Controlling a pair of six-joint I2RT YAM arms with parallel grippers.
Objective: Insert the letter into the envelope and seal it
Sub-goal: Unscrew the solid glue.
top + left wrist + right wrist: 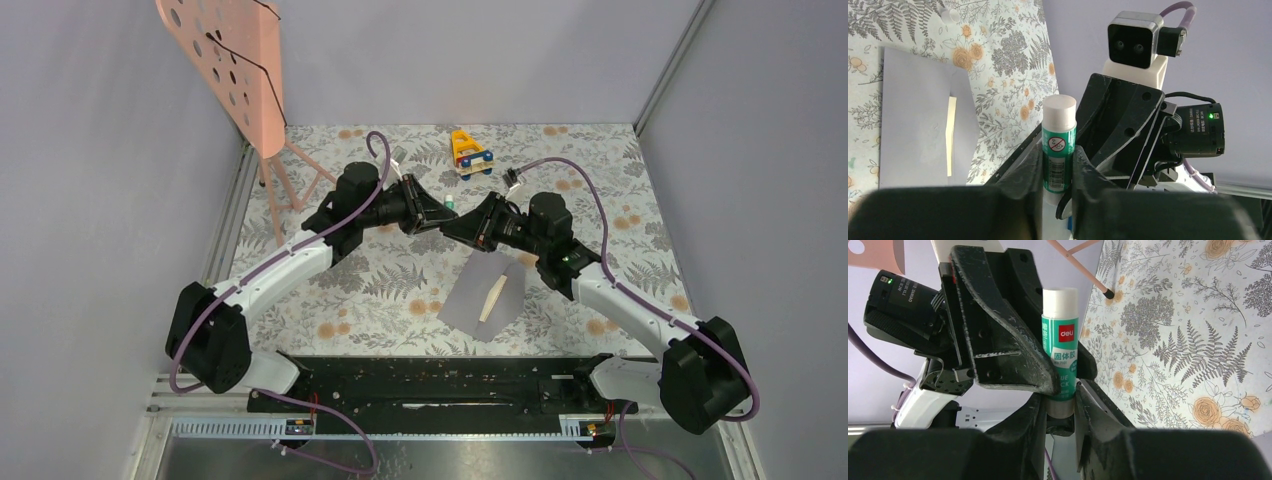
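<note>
Clamping one glue stick (1059, 145), left fingers (1024, 177) meet right fingers (1025, 422) (envelope (468, 297) near, toy (470, 155) behind).

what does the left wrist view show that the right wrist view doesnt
Only the left wrist view: the envelope lying flat on the table, with a cream strip of the letter showing at its opening.

Only the right wrist view: a pink stand leg and the red logo on the glue stick.

Both: the glue stick, flanked by the left fingers in one view and the right fingers in the other, plus the floral table cover.
</note>
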